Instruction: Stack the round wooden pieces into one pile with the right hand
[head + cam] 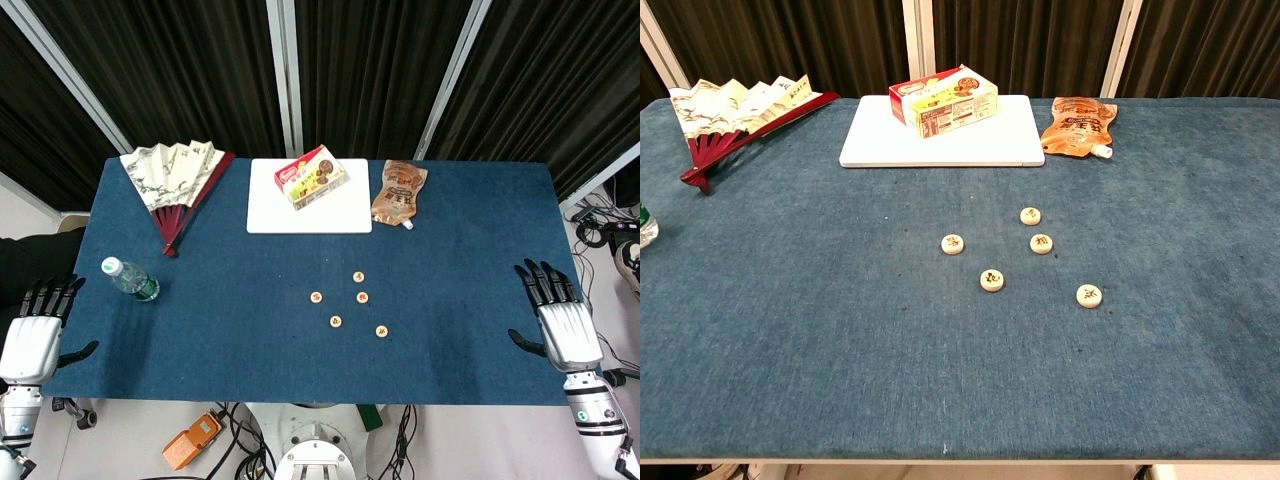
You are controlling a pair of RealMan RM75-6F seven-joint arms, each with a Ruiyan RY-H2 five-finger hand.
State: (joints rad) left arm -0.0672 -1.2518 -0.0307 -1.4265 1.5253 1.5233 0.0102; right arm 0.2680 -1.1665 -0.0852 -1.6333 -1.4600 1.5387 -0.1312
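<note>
Resting flat on the blue table (480,240), five round wooden pieces (362,297) lie scattered near its middle, each separate from the others and none stacked. In the chest view they read as one rearmost piece (1030,215), one just in front of it (1041,243), one to the left (953,243), one nearer the front edge (991,280) and one furthest right (1089,295). Each carries a dark mark on its top face; the marks are too small to read.

The right hand (560,315) sits at the right edge of the table, well apart from the pieces, fingers spread and extended, grasping nothing. The left hand (40,325) sits at the left edge in like manner, fingers released and apart, grasping nothing. Neither hand appears in the chest view.

Along the far side, a white board (300,215) lies flat with a small printed box (312,177) resting on it, set at a slant. Just right of the board lies an orange spouted pouch (400,193), spout pointing toward the front. To the left of the board lies a partly opened folding fan (180,180) with dark red ribs. A clear bottle (131,279) with a green label stands upright near the left hand, not touching it.
</note>
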